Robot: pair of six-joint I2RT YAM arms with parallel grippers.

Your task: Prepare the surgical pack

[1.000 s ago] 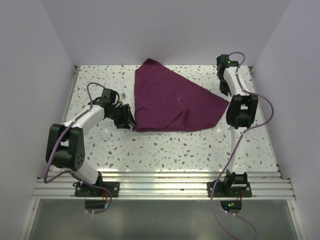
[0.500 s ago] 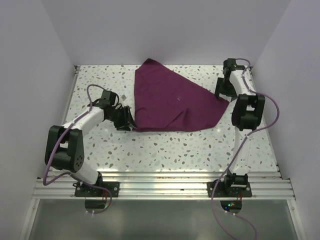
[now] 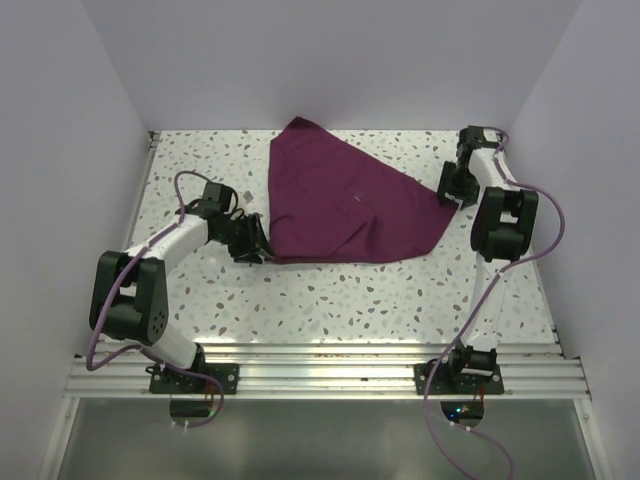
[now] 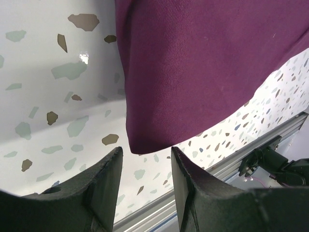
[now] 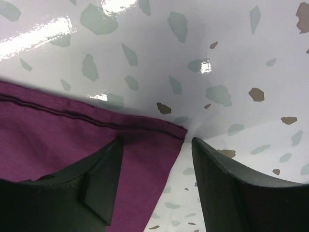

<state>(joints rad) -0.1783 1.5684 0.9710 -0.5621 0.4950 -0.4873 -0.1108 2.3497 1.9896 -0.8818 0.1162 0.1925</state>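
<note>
- Top external view: the maroon cloth [image 3: 345, 205] lies folded in a rough triangle on the speckled table [image 3: 350, 290], toward the back and centre, its far point near the back wall [image 3: 330, 60].
- My left gripper [image 3: 255, 245] hovers at the cloth's near-left corner, fingers spread and holding nothing. On the left wrist view, that folded corner [image 4: 145, 140] lies just ahead of the gap.
- My right gripper [image 3: 452, 190] is spread over the cloth's right corner. The right wrist view shows the hemmed tip [image 5: 169, 135] between the fingers, not pinched.
- I judge the fabric light, soft and limp. It will sag and drag, so the corners and hem are the places to pinch, low against the tabletop.
- Open tabletop lies in front of the cloth and to its left. The right wall [image 3: 590, 200] is close beside my right arm [image 3: 497, 215].
</note>
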